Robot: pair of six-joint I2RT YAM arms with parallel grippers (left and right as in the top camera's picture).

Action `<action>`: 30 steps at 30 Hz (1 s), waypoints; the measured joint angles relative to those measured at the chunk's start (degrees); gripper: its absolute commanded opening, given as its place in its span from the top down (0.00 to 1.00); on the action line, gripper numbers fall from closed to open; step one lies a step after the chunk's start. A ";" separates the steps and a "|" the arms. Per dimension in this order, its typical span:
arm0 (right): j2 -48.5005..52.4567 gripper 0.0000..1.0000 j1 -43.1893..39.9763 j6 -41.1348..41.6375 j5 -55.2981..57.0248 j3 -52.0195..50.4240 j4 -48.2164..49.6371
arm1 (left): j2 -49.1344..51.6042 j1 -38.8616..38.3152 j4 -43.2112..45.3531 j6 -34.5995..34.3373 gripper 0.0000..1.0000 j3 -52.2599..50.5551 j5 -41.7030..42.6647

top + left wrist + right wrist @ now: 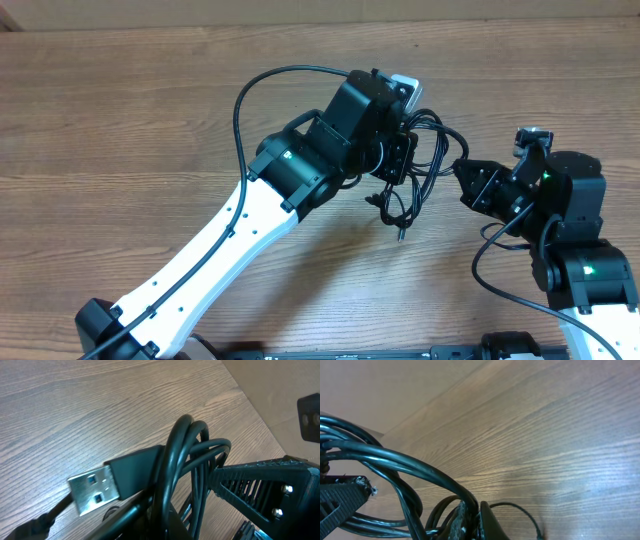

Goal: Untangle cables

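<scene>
Right wrist view, closest: right gripper clenched on cables, black strands converging into fingertips at bottom edge. Left wrist view: silver USB plug close to lens, black loops arching just in front of it. Overhead: left gripper mostly hidden under own wrist and loops; clenched. Tangled bunch sits between both grippers, right of table centre, touching both. Loose ends trail toward robot side. Wood grain beyond.
</scene>
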 measured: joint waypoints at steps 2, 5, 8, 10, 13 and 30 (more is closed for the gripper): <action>0.00 0.96 0.00 1.03 0.22 0.00 -0.70 | 0.15 0.00 -0.22 0.00 0.96 0.00 0.00; 0.00 0.96 0.00 2.75 0.28 0.02 -2.21 | 0.22 0.00 -0.31 -0.02 0.96 0.00 0.00; 0.00 0.96 0.00 5.29 0.31 0.04 -4.26 | 0.22 -0.09 -0.35 -0.02 0.96 0.00 -0.04; 0.00 0.96 0.00 7.06 0.31 0.07 -5.75 | 0.22 -0.28 -0.35 -0.04 0.96 0.00 -0.39; 0.00 0.96 0.00 10.23 0.37 0.09 -7.72 | 0.22 -0.37 -0.37 -0.04 0.96 -0.02 -0.46; 0.00 0.96 -0.07 21.05 2.69 0.09 -9.99 | 0.22 -0.24 -0.57 -0.20 0.96 0.00 -2.64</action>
